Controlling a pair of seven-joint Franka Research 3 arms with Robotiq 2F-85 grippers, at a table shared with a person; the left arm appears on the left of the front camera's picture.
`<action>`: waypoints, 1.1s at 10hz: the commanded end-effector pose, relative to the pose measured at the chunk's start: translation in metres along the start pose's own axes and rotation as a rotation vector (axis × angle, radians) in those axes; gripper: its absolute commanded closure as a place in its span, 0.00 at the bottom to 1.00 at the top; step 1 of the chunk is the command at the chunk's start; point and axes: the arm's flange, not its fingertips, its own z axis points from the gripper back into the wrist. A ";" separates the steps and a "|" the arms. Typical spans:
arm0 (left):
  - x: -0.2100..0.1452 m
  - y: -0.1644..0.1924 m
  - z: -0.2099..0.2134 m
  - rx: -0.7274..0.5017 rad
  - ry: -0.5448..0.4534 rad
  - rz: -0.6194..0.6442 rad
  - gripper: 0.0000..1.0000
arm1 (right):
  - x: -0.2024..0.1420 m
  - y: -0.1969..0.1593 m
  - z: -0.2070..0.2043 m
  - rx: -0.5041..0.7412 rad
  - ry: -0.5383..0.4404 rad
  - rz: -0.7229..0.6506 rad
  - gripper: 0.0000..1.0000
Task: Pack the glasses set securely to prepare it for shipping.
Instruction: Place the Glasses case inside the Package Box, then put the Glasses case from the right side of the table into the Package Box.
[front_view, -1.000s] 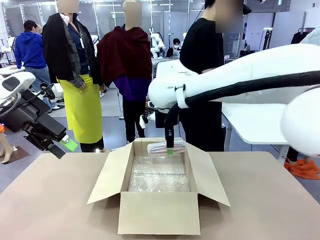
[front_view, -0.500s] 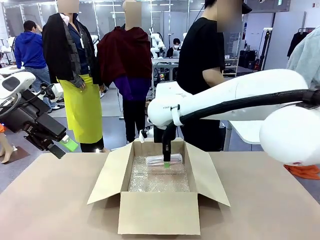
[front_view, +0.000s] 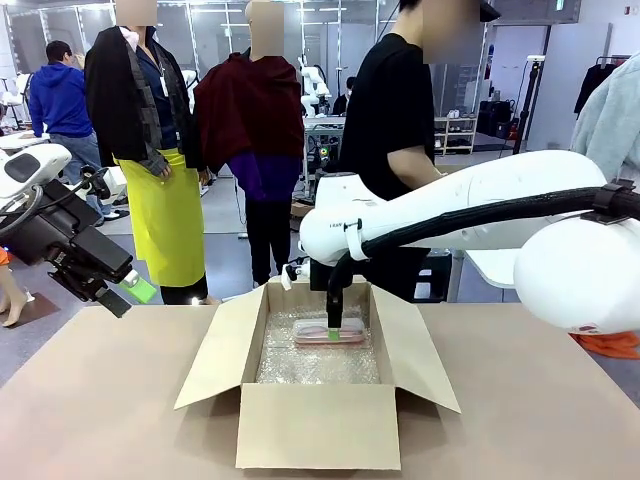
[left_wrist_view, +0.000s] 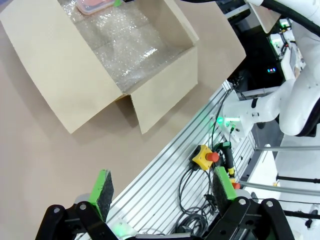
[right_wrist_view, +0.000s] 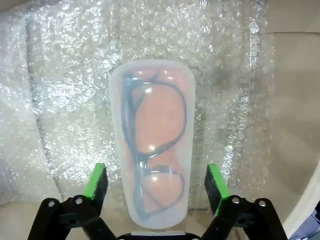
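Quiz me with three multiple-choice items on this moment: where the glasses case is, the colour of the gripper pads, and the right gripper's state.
1. Where does the glasses case lie?
A) on the bare table
B) on bubble wrap inside the cardboard box
C) in the person's hand

2. What colour are the gripper pads?
A) red
B) green
C) blue

3. How is the right gripper?
A) open, straddling the case
B) shut on the case
C) shut on a flap

Answers:
1 B: the front view shows the case down in the box, on the wrap.
2 B: both wrist views show green pads.
3 A: the right wrist view shows a gap between each pad and the case.
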 end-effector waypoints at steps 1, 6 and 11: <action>0.001 0.000 0.002 -0.029 -0.006 -0.020 0.00 | 0.002 0.016 0.010 0.016 -0.023 -0.001 0.00; 0.001 0.000 0.002 -0.029 -0.006 -0.020 0.00 | 0.000 0.000 0.000 0.000 0.000 0.000 0.00; 0.001 0.000 0.002 -0.029 -0.006 -0.020 0.00 | 0.000 0.000 0.000 0.000 0.000 0.000 0.00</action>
